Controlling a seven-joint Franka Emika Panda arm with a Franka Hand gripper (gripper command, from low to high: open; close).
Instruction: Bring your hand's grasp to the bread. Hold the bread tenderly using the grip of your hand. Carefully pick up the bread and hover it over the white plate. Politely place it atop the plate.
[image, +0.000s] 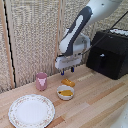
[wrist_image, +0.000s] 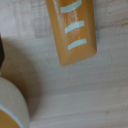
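So the hand (image: 68, 70) is hanging just above the bread (image: 68, 83), blue fingertips pointing down with a gap between them and nothing in it, so open as far as I can tell, though it's small in the exterior view and the wrist view shows just a bit of one finger at its left edge. The bread sits on the wooden table (image: 100, 100) right behind the small bowl (image: 65, 92), close enough that they might be touching, can't say for sure.

Wrist camera looks straight down on the bread (wrist_image: 74, 30): an orange-brown bar with pale stripes across it, lying at a slant, with the bowl's rim (wrist_image: 12, 102) curving in at one corner.

My take on doing this bit well: come straight down and close across the short width of the bar, not along its length. Line the fingers up with that slant first or one tip will shove it sideways into the bowl. Squeeze gently, it's bread. Watch the finger on the bowl side too, not much room there.

Pose-wise the white arm (image: 80, 27) reaches in from the upper part of the exterior view's right and bends down, wrist roughly vertical over the bread. The plate (image: 15, 117) is off toward the exterior view's left, nearer the camera, well apart, with a pink cup (image: 41, 80) behind it. Black box (image: 110, 55) sits off on the right
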